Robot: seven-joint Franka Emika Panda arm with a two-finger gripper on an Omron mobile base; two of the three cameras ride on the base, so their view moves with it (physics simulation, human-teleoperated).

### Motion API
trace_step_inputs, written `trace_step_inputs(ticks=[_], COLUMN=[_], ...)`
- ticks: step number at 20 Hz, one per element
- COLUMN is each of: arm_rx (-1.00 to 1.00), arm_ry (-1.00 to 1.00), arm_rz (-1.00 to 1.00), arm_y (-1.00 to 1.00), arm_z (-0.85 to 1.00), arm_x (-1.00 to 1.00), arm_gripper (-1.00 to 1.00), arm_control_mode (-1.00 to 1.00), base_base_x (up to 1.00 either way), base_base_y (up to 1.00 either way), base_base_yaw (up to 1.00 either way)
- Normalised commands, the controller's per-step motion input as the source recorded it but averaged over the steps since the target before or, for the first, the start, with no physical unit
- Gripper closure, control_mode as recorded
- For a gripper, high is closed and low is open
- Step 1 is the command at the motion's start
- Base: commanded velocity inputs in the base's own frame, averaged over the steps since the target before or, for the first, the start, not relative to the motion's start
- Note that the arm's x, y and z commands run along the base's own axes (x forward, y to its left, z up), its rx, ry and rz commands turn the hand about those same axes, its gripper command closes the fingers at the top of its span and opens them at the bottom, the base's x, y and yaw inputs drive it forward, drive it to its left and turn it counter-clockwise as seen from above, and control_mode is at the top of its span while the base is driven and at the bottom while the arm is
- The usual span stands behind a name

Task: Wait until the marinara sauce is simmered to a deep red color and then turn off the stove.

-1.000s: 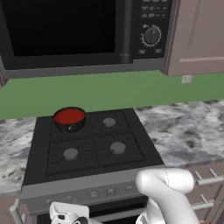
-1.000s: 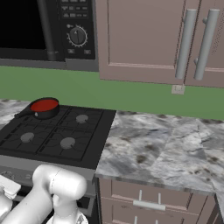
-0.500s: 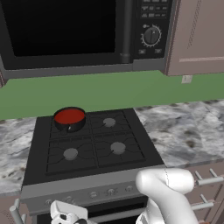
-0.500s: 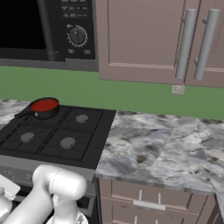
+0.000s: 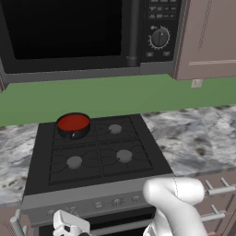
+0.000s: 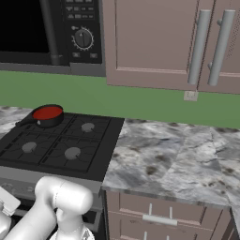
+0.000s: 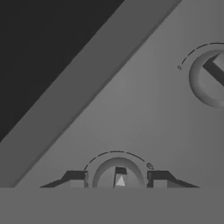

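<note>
Nearest, the tool (image 7: 117,179) sits right at the grey front panel of the stove (image 5: 99,156), its two finger tips (image 7: 73,178) drawn in close on either side of a small knob (image 7: 118,176), seemingly clamped on it or about to be. A second knob (image 7: 209,78) lies further along the panel, untouched. From the left base view the hand (image 5: 69,225) hangs low at the panel's left end.

The step in hand looks like the shut-off itself: the waiting seems over. The next move probably calls for a twist of the wrist on that knob until its pointer reaches the off mark, without slipping off.

Further back, the small black pot (image 5: 73,131) stands on the rear left burner, filled to a flat surface with the marinara sauce (image 5: 73,122), now a deep red. Beyond, the marbled counter (image 5: 198,133) runs rightward, and a microwave (image 5: 83,32) hangs above.
</note>
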Motion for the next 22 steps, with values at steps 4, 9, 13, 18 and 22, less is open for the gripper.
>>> trace_step_inputs(ticks=[4, 9, 13, 18, 22], arm_rx=[0.33, 0.33, 0.37, 0.42, 0.50], arm_ry=[0.00, 0.00, -0.02, -0.05, -0.05], arm_rz=[-0.10, -0.10, -0.11, -0.09, 0.00], arm_y=[0.00, -0.07, -0.14, -0.18, -0.40], arm_z=[0.00, 0.00, 0.00, 0.00, 0.00], arm_x=[0.03, 0.00, 0.00, 0.00, 0.00], arm_gripper=[1.00, 1.00, 1.00, 1.00, 1.00], arm_control_mode=[-1.00, -1.00, -1.00, -1.00, -1.00], base_base_x=[0.00, 0.00, 0.00, 0.00, 0.00], base_base_y=[0.00, 0.00, 0.00, 0.00, 0.00], base_base_yaw=[0.00, 0.00, 0.00, 0.00, 0.00])
